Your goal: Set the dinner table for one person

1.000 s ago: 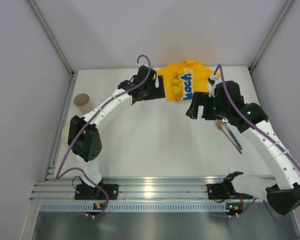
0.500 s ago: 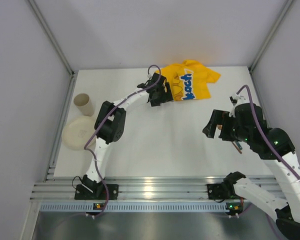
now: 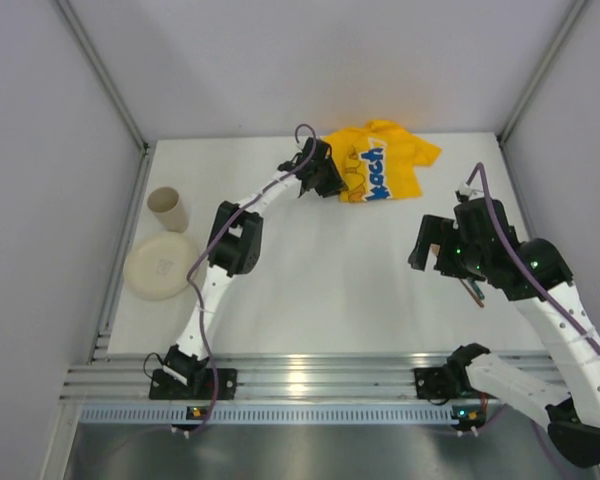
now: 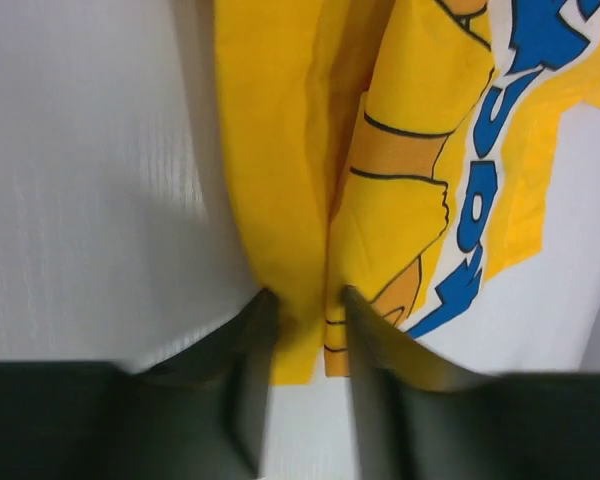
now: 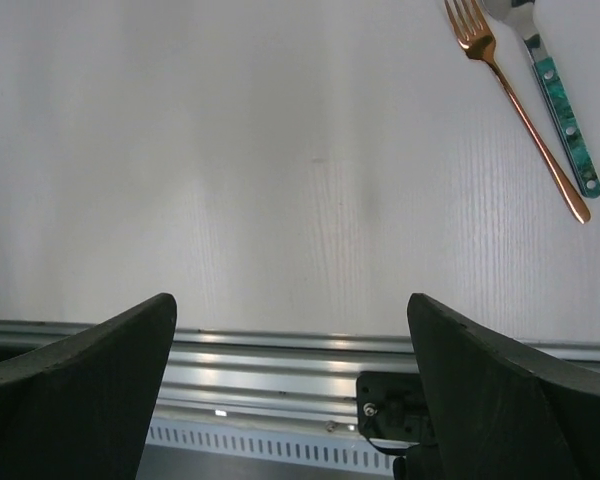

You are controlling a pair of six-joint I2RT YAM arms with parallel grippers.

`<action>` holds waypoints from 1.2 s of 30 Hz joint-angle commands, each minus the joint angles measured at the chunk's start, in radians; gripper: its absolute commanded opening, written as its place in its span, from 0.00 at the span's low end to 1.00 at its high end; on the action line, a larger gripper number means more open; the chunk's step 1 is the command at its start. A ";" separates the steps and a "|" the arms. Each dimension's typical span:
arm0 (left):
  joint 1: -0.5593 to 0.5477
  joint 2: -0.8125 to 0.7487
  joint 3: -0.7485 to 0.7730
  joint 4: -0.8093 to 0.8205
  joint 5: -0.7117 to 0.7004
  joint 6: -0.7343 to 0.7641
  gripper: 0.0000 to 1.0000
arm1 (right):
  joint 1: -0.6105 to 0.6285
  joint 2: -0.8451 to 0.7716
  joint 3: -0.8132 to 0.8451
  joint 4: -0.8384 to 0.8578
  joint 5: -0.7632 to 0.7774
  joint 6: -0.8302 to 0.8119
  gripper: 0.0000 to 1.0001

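On the far middle of the white dinner table [image 3: 320, 290] lies a crumpled yellow cloth mat [image 3: 385, 165] with blue letters. My left gripper [image 3: 325, 180] is at its left edge. In the left wrist view the left gripper [image 4: 302, 310] has its two fingers closing around the edge of the yellow cloth mat [image 4: 400, 150]. My right gripper [image 3: 430, 248] hovers over the table's right side, open and empty. In the right wrist view the right gripper [image 5: 291, 300] faces the near rail, with a copper fork [image 5: 520, 110] and a teal-handled spoon [image 5: 560, 110] lying beside it.
A beige cup [image 3: 167, 208] stands at the left edge of the table, with a cream plate [image 3: 161, 265] just in front of it. The fork and spoon [image 3: 470, 290] show partly under the right arm. Aluminium rails [image 3: 310, 378] run along the near edge.
My left gripper moved right to the cloth's left edge and is closing on it. The right arm drew back from the cloth toward the near right, staying open.
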 commanded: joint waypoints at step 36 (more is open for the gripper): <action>0.078 -0.772 -0.867 -0.020 0.220 0.182 0.00 | -0.211 0.628 -0.060 0.477 -0.207 -0.152 1.00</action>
